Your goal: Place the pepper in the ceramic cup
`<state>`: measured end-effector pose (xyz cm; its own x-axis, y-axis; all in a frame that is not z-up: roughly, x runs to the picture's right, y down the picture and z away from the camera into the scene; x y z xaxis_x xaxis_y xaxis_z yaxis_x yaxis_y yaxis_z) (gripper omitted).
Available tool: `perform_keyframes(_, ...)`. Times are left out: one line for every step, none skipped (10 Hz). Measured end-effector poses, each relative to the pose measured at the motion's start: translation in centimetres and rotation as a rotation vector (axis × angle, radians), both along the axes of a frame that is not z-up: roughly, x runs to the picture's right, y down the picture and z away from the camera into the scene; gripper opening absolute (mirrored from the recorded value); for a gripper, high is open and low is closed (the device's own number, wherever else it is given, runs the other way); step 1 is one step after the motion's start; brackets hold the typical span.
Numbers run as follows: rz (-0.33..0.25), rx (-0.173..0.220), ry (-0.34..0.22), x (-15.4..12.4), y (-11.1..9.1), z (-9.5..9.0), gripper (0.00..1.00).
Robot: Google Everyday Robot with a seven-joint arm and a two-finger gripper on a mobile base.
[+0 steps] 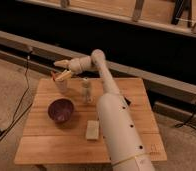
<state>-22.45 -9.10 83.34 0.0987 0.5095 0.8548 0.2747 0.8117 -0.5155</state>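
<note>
The ceramic cup (pixel 61 86) is a small pale cylinder at the back left of the wooden table (pixel 46 142). The pepper (pixel 53 76) shows as a small red-orange bit at the cup's rim, partly hidden by the lower finger. My gripper (pixel 61 70) hangs right over the cup's mouth, pointing left. Its two pale fingers (pixel 64 75) stand apart with a dark gap between them, and nothing shows in that gap.
A dark purple bowl (pixel 60 110) sits in front of the cup. A tall pale shaker-like bottle (pixel 86 90) stands to the cup's right. A pale flat block (pixel 92 129) lies nearer the front. My arm (pixel 116 120) crosses the table's right half. Cables run along the floor at left.
</note>
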Motion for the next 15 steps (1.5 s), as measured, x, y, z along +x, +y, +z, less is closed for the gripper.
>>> perform_keyframes(-0.026, -0.001, -0.029, 0.0, 0.4, -0.8, 0.73)
perform_keyframes(-0.041, -0.003, -0.046, 0.0, 0.5, -1.2, 0.73)
perform_keyframes(-0.050, -0.002, -0.058, 0.0, 0.5, -1.6, 0.73)
perform_keyframes(-0.045, -0.001, -0.052, -0.1, 0.1, -1.4, 0.73)
perform_keyframes(-0.036, 0.002, -0.041, -0.1, -0.2, -1.1, 0.73)
perform_keyframes(-0.024, 0.007, -0.020, -0.1, -0.8, -0.7, 0.73)
perform_keyframes(-0.020, 0.008, -0.014, 0.0, -0.9, -0.5, 0.73)
perform_keyframes(-0.021, 0.008, -0.013, 0.0, -0.9, -0.5, 0.73)
perform_keyframes(-0.021, 0.008, -0.013, 0.0, -0.9, -0.5, 0.73)
perform_keyframes(-0.020, 0.008, -0.013, 0.0, -0.9, -0.5, 0.73)
perform_keyframes(-0.021, 0.008, -0.013, 0.0, -0.9, -0.5, 0.73)
perform_keyframes(-0.021, 0.008, -0.013, 0.0, -0.9, -0.5, 0.73)
perform_keyframes(-0.021, 0.008, -0.013, 0.0, -0.9, -0.5, 0.73)
perform_keyframes(-0.021, 0.007, -0.013, 0.0, -0.9, -0.5, 0.73)
perform_keyframes(-0.021, 0.007, -0.013, 0.0, -0.9, -0.5, 0.73)
